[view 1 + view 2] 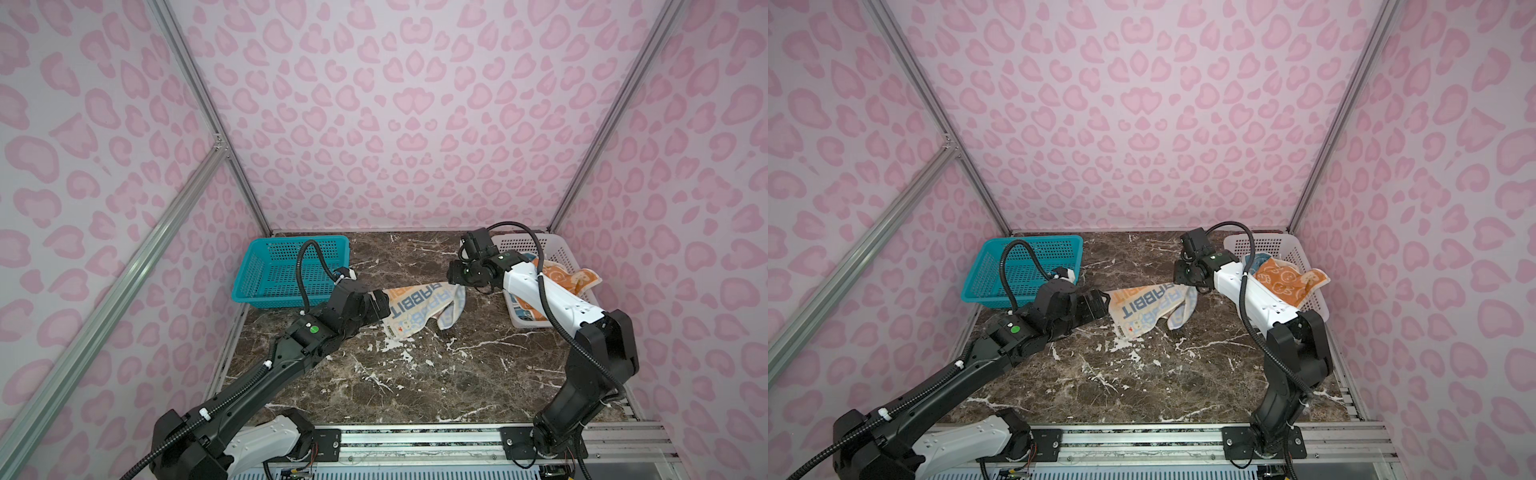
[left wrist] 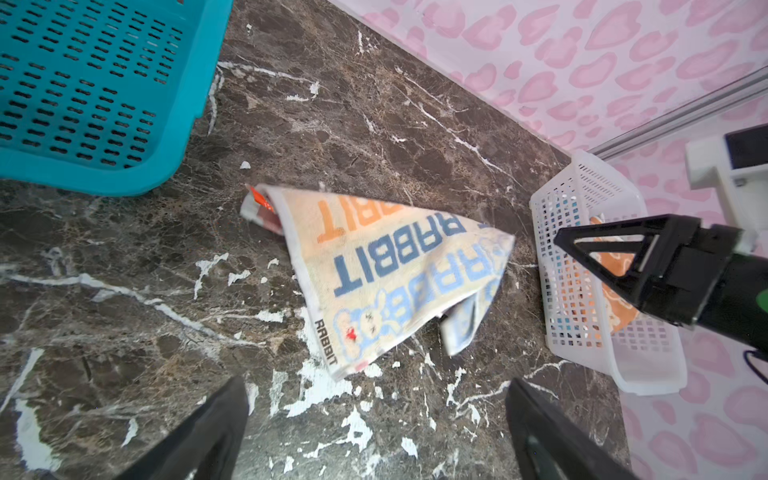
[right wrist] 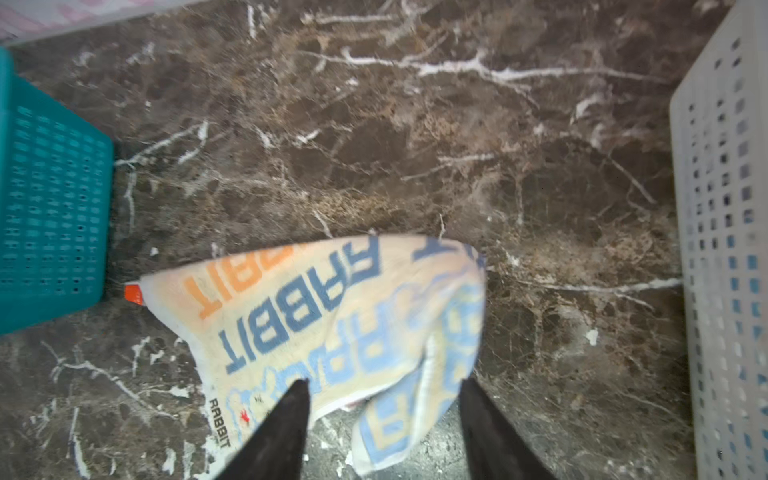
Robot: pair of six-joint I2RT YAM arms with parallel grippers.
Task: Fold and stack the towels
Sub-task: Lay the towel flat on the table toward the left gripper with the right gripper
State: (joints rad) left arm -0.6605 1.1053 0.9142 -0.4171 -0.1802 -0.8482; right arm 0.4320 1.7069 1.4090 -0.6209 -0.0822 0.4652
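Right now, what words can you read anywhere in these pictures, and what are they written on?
"RABBIT": big dark blue letters across the cream towel.
"RABBIT": small black letters along that towel's edge.
"BIT": big orange letters on the same towel; the start of the word is cut off.
Light blue row on the towel: creased, looks like "RABB", not fully readable.
Orange tag at the towel's corner: too small to read.

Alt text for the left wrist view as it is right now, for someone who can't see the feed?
The cream RABBIT towel is falling rumpled toward the marble table, one corner folded under, between the teal basket and the white basket holding an orange towel. The left gripper stands open above the table near it; the right gripper hangs just beside the towel's edge.
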